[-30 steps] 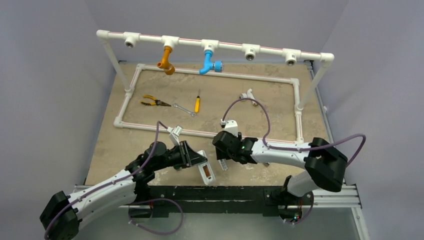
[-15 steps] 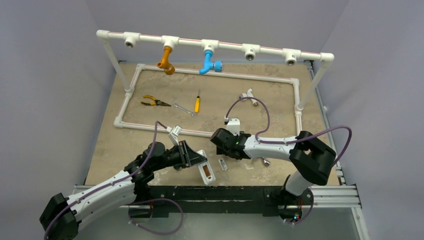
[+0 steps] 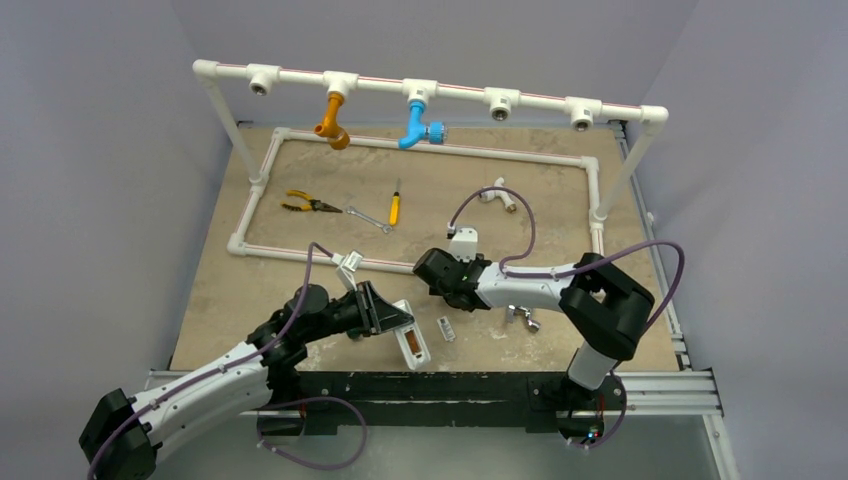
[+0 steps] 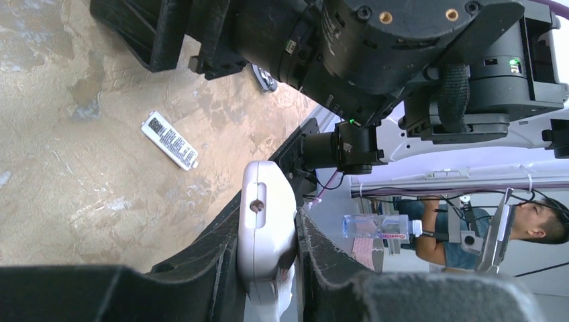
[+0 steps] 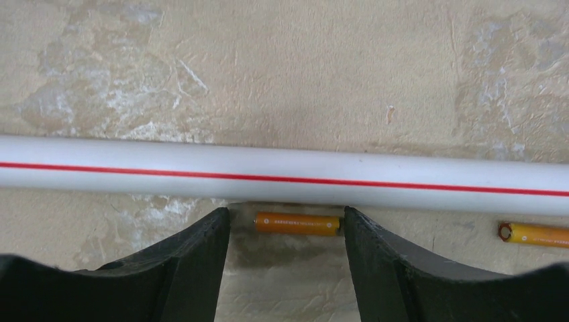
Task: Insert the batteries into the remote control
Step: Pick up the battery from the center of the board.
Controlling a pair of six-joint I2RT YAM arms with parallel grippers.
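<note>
**We straddle a battery (image 5: 297, 223) with spread right fingers (image 5: 194, 261)**

Our left fingers (image 4: 201, 268) pinch the white remote control (image 4: 267, 221) by its sides. Between our right fingers the battery lies on the table (image 5: 335, 80), just beside the red-striped pipe (image 5: 282, 176). A second battery (image 5: 537, 234) lies outside them, along the pipe.

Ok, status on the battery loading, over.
Left gripper shut on small white plastic remote control. Right gripper open, orange cylindrical battery between its fingers. White red-striped pipe right beside that battery.

The left end effector (image 4: 267, 221) is clamped shut, while the right end effector (image 5: 287, 231) stands parted, seemingly pointing downward.
</note>
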